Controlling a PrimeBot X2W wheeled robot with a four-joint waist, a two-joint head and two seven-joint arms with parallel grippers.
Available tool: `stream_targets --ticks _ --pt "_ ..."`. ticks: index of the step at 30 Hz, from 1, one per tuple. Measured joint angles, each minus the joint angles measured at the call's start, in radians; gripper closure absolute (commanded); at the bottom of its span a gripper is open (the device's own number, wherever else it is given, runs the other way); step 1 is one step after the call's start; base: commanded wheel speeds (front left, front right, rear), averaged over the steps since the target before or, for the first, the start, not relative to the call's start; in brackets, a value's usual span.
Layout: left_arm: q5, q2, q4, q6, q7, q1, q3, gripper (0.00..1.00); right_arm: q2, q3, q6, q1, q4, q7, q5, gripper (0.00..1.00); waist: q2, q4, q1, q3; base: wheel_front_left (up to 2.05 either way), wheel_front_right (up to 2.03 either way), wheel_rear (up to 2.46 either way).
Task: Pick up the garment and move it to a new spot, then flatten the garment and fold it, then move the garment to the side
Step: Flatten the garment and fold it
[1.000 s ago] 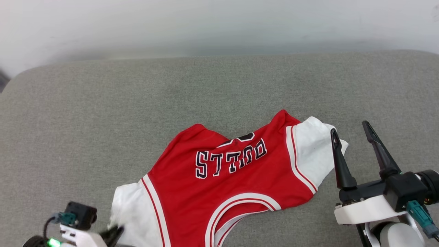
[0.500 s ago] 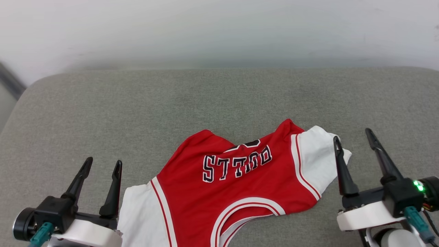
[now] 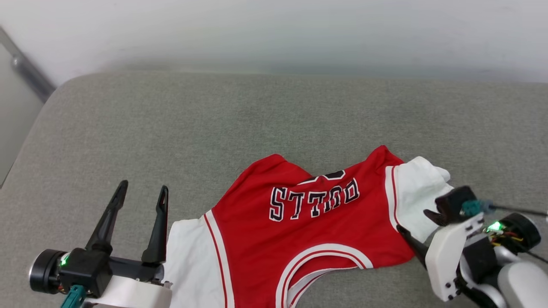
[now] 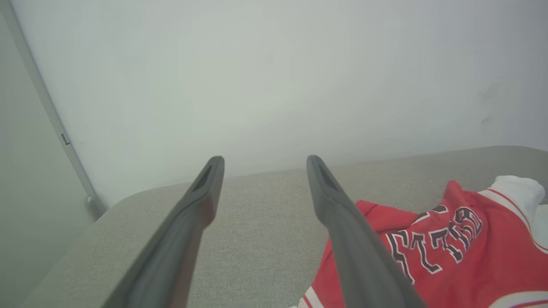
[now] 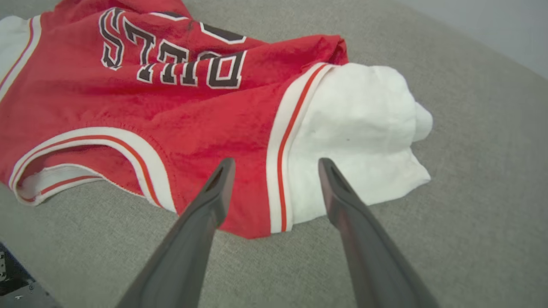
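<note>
With the rumpled shirt (image 3: 317, 239) lying on the grey cushion (image 3: 214, 128) and the left gripper (image 3: 144, 185) spread empty beside it, the right gripper (image 5: 276, 162), fingers apart over the sleeve seam (image 5: 280, 149), should bite deep into both layers before lifting.

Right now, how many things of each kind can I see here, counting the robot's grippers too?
Red jersey: 1
Grippers: 2 (left gripper, right gripper)
Grey cushion: 1
Total: 4
</note>
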Motion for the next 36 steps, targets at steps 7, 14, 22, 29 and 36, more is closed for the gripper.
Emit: stream_targets --ticks 7,14,22,29,36 --pt "0.027 -0.059 0.041 -0.060 0.000 -0.026 0.013 0.00 -0.020 -0.019 0.000 -0.084 0.029 0.356 0.128 0.00 0.0000 0.060 0.0000 0.044 0.00 0.00 0.00" --pt "0.045 -0.096 0.057 -0.086 0.000 -0.037 0.018 0.00 -0.039 0.017 0.000 -0.115 0.106 0.411 0.124 0.00 0.0000 0.109 0.0000 0.077 0.00 0.00 0.00" --pt "0.070 -0.127 0.069 -0.107 0.000 -0.058 0.019 0.00 -0.052 0.034 0.001 -0.159 0.210 0.415 0.126 0.95 0.0000 0.146 -0.0001 0.114 0.00 0.00 0.00" --pt "0.086 -0.138 0.088 -0.115 0.000 -0.053 0.034 0.00 -0.068 -0.007 0.002 -0.157 0.252 0.387 0.149 1.00 0.0000 0.133 0.0000 0.100 0.00 0.00 0.00" --pt "0.090 -0.151 0.086 -0.120 0.000 -0.030 0.052 0.00 -0.097 -0.144 0.002 -0.026 0.218 0.384 0.156 1.00 0.0000 0.091 0.0000 0.059 0.00 0.00 0.00"
